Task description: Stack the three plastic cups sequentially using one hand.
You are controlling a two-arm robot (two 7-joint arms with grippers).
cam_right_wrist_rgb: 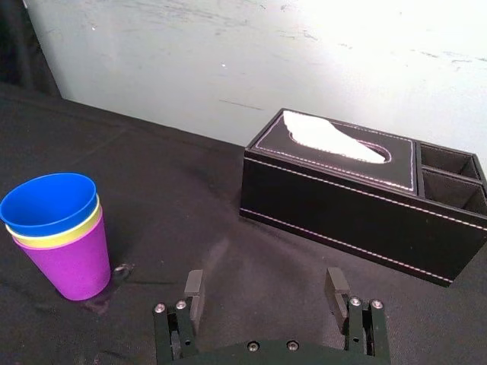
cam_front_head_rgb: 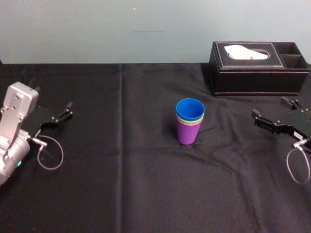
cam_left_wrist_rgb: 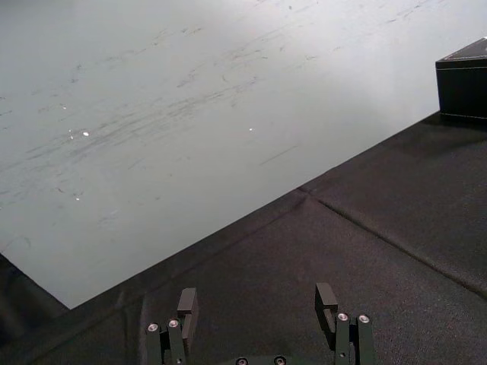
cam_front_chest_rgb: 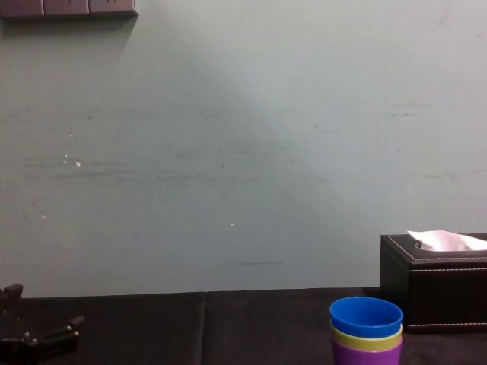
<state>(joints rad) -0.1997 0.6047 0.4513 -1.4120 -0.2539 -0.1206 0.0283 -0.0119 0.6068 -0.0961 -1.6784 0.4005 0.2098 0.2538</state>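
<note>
The left pincer (cam_left_wrist_rgb: 256, 293) and right pincer (cam_right_wrist_rgb: 263, 277) gape wide and empty at the desk's (cam_front_head_rgb: 121, 194) sides, well apart from the upright stack at mid-desk — blue cup (cam_front_head_rgb: 190, 109) in yellow-green cup (cam_front_head_rgb: 190, 122) in purple cup (cam_front_head_rgb: 188, 132) — which a stray inward swing could topple.

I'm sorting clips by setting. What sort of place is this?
Probably a lab robot test bench: a black tablecloth, a bare pale wall behind, stacked cups and a tissue box as props, left hand and right hand resting open at either side.
</note>
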